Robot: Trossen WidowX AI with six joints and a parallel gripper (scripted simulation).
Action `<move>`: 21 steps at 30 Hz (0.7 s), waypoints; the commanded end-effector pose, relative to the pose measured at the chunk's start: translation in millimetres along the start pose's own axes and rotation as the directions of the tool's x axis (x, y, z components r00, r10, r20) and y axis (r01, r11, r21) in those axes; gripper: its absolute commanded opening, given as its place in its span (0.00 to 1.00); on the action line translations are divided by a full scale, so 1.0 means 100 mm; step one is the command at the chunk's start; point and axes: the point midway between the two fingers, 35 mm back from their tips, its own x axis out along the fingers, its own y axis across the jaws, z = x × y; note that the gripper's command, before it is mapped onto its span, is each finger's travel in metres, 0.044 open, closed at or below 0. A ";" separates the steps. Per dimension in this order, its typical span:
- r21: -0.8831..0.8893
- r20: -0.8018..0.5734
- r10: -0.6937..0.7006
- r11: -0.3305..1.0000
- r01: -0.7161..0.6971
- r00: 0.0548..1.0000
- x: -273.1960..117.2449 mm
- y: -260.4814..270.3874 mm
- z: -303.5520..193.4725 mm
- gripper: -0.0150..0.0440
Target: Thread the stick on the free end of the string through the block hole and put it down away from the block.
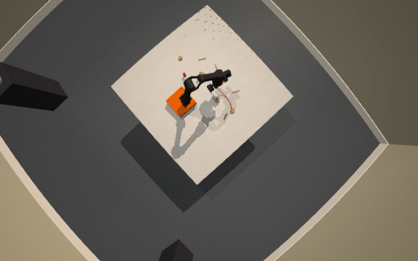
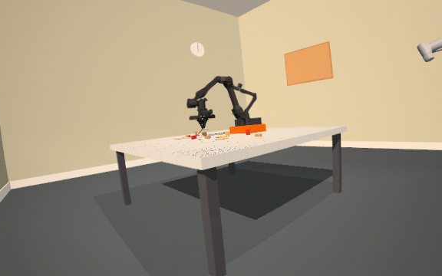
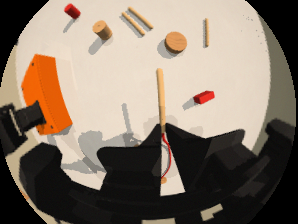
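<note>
My gripper (image 2: 203, 127) (image 3: 162, 125) is shut on the stick (image 3: 160, 95) near its string end, held above the table. The stick's free length points away from the fingertips. The red string (image 1: 228, 98) (image 2: 200, 132) (image 3: 170, 155) hangs from the stick's held end and curves to the round wooden button (image 1: 233, 110) (image 3: 163, 180) on the table. The wooden block (image 1: 217, 98) stands on the table; the string curves past beside it in the top view. In the wrist view the left finger hides nearly all of the block, and its hole cannot be made out.
The table also bears a red brick (image 3: 204, 97), a wooden disc (image 3: 175, 42), a wooden cylinder (image 3: 102, 31), a red cylinder (image 3: 72, 11) (image 1: 184, 74) and several loose sticks, one of them a short stick (image 3: 206, 33). The orange base (image 1: 181, 102) (image 3: 45, 95) stands beside them.
</note>
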 end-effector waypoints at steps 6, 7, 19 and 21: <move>0.329 0.001 0.004 0.944 -0.004 1.000 0.00 -0.04 -0.06 0.25; 0.363 0.001 0.004 0.932 -0.004 1.000 0.00 -0.04 -0.07 0.25; 0.726 0.002 0.003 0.688 -0.003 1.000 0.00 -0.09 -0.15 0.25; 0.774 0.002 0.002 0.633 -0.003 1.000 0.00 -0.10 -0.16 0.25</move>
